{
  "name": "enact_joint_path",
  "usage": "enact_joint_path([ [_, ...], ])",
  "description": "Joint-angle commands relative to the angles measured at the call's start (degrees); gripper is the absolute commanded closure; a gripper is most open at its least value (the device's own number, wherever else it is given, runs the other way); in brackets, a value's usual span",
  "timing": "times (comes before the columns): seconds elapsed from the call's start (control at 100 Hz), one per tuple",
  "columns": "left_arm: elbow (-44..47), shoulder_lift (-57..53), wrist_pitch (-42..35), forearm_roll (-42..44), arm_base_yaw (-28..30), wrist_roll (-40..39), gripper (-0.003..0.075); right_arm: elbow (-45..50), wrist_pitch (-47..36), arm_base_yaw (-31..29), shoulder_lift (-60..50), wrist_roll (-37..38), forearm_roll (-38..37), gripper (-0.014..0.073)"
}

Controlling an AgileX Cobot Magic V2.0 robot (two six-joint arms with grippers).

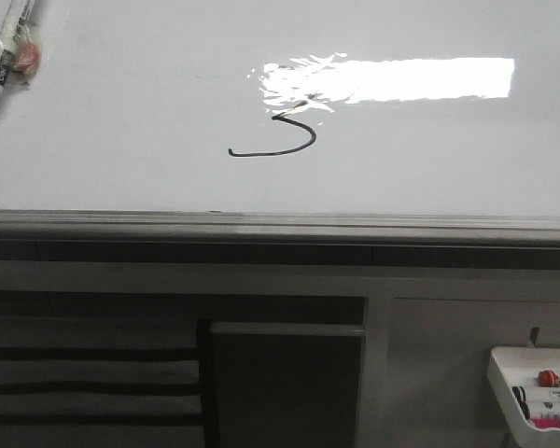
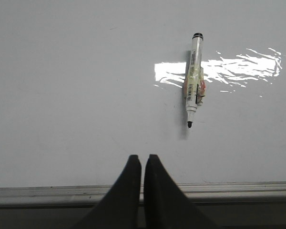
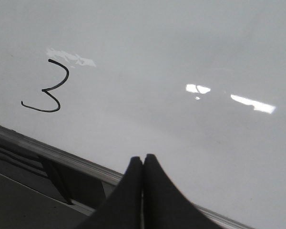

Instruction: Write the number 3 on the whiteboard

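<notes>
the whiteboard fills the surface, its grey edge rail running along 6 o'clock, and the number 3 sits just below the glare near centre, looking complete. the marker lies uncapped at about 10 o'clock in the front view, well apart from the stroke. both the left claw and right claw are pressed together and empty above the rail, so any retreat should probably lift clear of that rail into the open board.

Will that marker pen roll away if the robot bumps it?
Probably a little. The marker is round and thin and lies on the glossy whiteboard, so it could slide. The lumpy band wrapped around its middle may stop it rolling far. It looks stiff and light, and its cap is off, so its tip might smudge the board.
</notes>
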Motion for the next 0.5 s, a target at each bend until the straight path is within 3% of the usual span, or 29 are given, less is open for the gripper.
enact_joint_path([
  [0.0,0.06,-1.82,-3.87,0.07,-0.01,-0.63,0.0739,-1.41,-4.02,-0.43,0.23,0.14,0.52,0.0673],
  [0.3,0.06,-1.82,-3.87,0.07,-0.01,-0.63,0.0739,0.52,-5.06,-0.27,-2.29,0.14,0.66,0.0673],
  [0.49,0.06,-1.82,-3.87,0.07,-0.01,-0.63,0.0739,14.44,-14.34,-1.51,-13.64,0.14,0.66,0.0673],
])
